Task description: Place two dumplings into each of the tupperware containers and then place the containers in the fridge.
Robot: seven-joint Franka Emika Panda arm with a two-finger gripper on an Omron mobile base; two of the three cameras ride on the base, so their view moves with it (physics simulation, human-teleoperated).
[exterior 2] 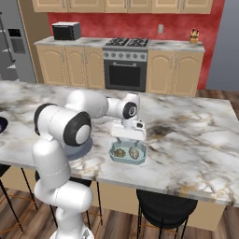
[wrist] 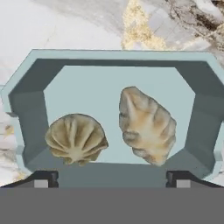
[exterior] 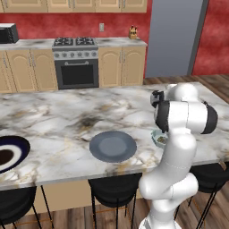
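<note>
Likely light and rigid: pale blue tupperware container (wrist: 114,59) sits directly beneath the wide-open, empty fingers (wrist: 43,179), two soft dumplings (wrist: 77,138) loose inside, so pinch one side wall and keep it level.

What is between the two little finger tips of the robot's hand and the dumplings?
Nothing. In the hand view, the open gripper hangs over the pale tupperware container, and the two dumplings lie below with bare space between.
</note>
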